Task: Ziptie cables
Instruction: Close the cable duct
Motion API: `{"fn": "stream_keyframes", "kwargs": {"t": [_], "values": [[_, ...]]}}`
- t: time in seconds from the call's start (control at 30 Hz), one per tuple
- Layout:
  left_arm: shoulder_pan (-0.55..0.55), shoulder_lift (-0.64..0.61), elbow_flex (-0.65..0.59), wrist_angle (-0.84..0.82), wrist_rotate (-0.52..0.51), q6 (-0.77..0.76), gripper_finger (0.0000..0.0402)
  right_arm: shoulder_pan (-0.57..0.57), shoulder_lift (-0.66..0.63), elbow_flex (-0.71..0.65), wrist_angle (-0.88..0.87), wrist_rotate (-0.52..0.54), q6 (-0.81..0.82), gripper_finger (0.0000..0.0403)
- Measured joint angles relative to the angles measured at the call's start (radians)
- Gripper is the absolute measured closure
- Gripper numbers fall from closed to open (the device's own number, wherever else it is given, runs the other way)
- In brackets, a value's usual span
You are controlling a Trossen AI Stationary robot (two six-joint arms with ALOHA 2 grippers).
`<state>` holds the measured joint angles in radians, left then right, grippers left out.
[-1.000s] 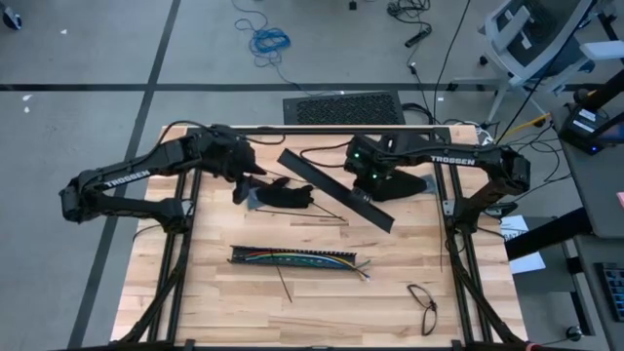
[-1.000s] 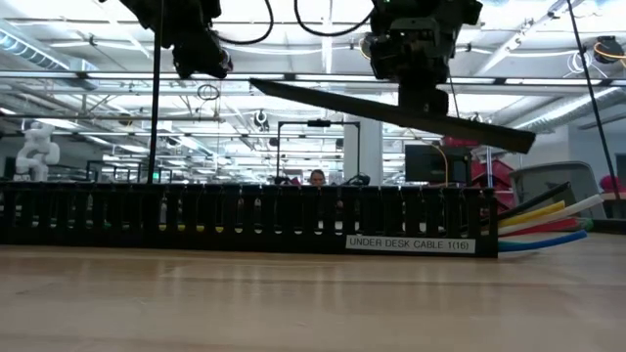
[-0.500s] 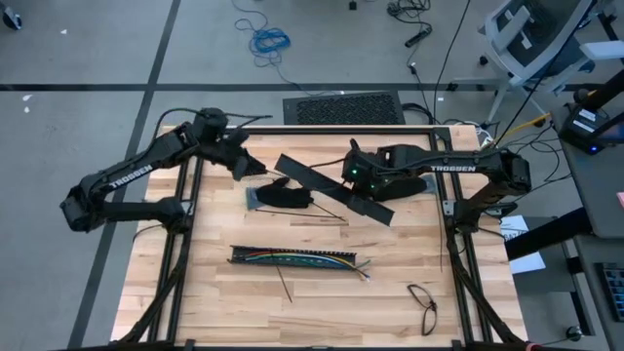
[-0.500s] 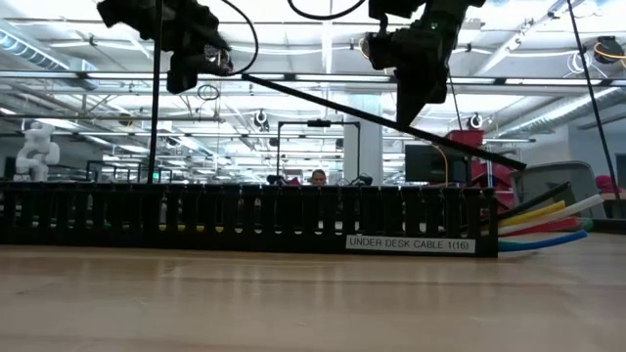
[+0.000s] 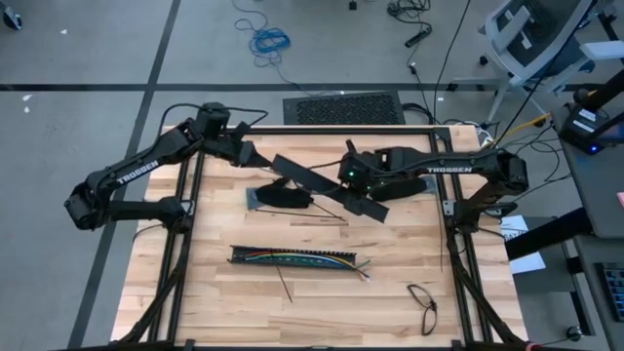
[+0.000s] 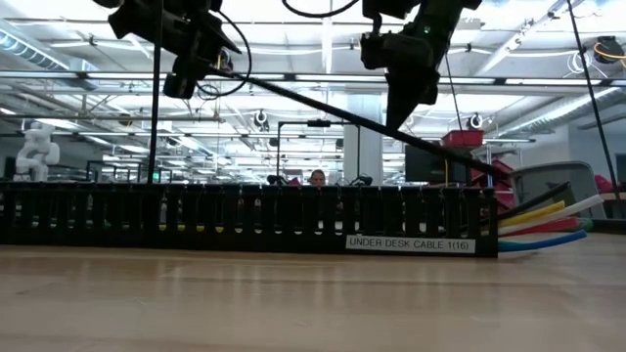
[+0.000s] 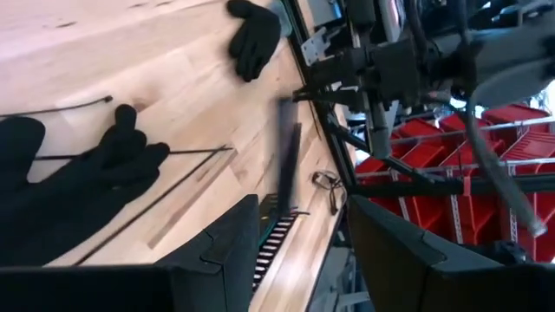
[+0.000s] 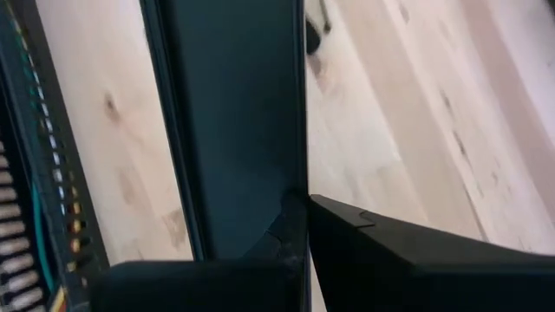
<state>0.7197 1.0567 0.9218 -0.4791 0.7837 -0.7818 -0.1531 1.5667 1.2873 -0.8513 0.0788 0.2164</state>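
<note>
The cables lie in a black slotted tray on the near half of the table. Their coloured ends stick out of its right end. A pair of black-framed glasses lies at the near right. My right gripper is shut on a long flat black bar held above the table's middle. My left gripper hovers open just off the bar's far-left end, with nothing between its fingers. Thin black strips lie on the wood by a pair of black gloves. My right gripper pinches the bar a little right of its middle between its two fingers. They come from above, pointing steeply down, and lie across the bar. The bar is lifted clear and tilted, with its left end high and its right end low.
Another thin strip lies just near of the tray. The arms' black frame rails run along both table sides. Bare wood lies at the near left.
My left gripper has gone from beside the gloves toward the far edge, rolling as it went, and now sits off the bar's far-left end. My right gripper has shifted slightly left and tipped. The bar has tilted steeper, its left end up and its right end down.
</note>
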Motion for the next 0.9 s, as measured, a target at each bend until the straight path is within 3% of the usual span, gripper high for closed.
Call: {"fn": "stream_keyframes", "kwargs": {"t": [0.43, 0.9], "values": [[0.001, 0.002, 0.000, -0.003, -0.028, -0.031, 0.0228, 0.037, 0.016, 0.000, 0.033, -0.001, -0.019, 0.0402], [-0.060, 0.024, 0.000, -0.009, 0.024, -0.046, 0.0228, 0.028, 0.016, 0.000, 0.114, 0.000, -0.045, 0.0403]]}}
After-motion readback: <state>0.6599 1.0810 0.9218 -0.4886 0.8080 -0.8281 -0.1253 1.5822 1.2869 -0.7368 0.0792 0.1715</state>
